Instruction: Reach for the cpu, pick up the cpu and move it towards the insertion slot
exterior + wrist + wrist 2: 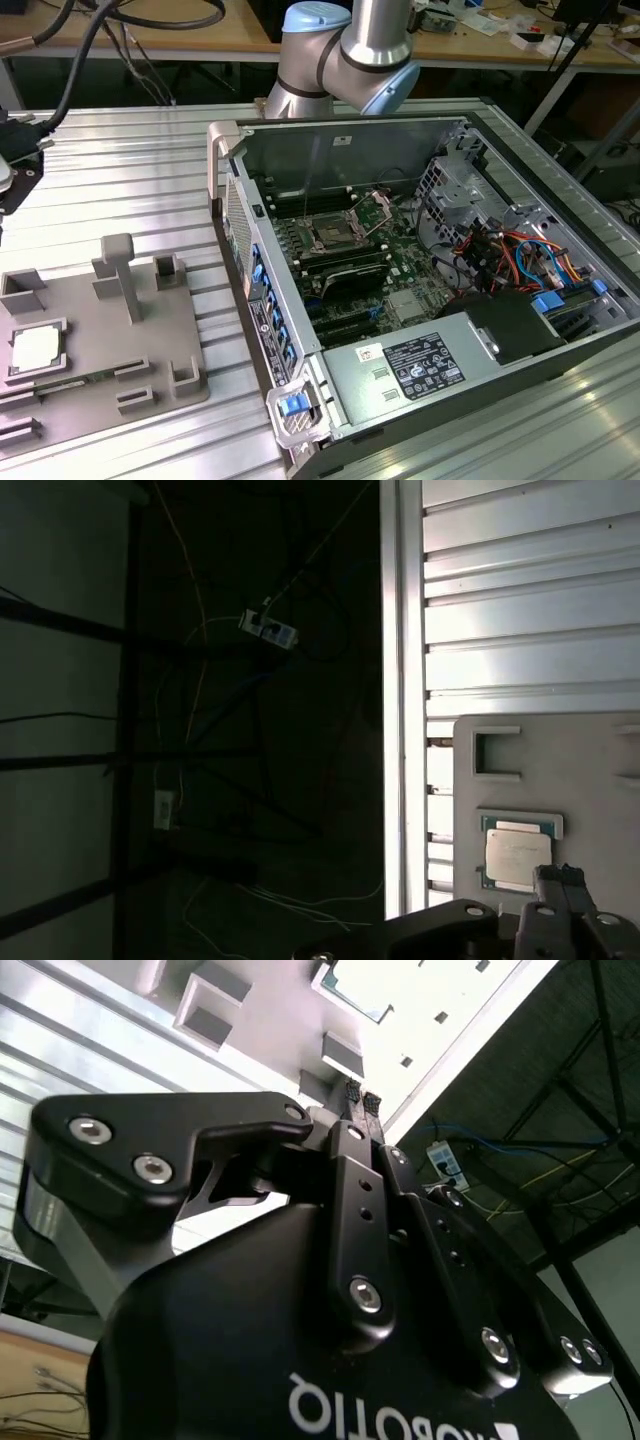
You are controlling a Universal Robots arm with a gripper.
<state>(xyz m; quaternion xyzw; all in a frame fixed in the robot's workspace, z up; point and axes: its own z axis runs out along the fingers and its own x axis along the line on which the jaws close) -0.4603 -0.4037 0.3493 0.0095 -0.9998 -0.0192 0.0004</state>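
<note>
End effector (pixel 361 1097) (pixel 561 873): in both wrist views the two fingertips sit pressed together with nothing between them, so closed and empty. Just past the tips, in the first wrist view, lies the cpu (pixel 518 854), flat and silvery side up, seated in a square recess of the grey fixture plate (pixel 590 770). The tips look clear of it, though I cannot tell how high above. On the exterior view's clock face the cpu (pixel 35 350) is at about 8 o'clock, its plate resting on the ribbed metal tabletop (pixel 130 170). Farther off, toward 2 o'clock from the chip, stands the open computer case (pixel 340 150). The insertion slot (pixel 329 236) sits on its board, silver frame and dark centre, well apart from the chip. The arm (pixel 345 50) rises at 12 o'clock behind the case. Judgement: the reach step is in hand and close to done, with no grasp made. The pickup calls for the fingers to part enough to straddle the chip's edges, then a square, centred descent and a light squeeze, since the recess walls appear to leave little room.
</note>
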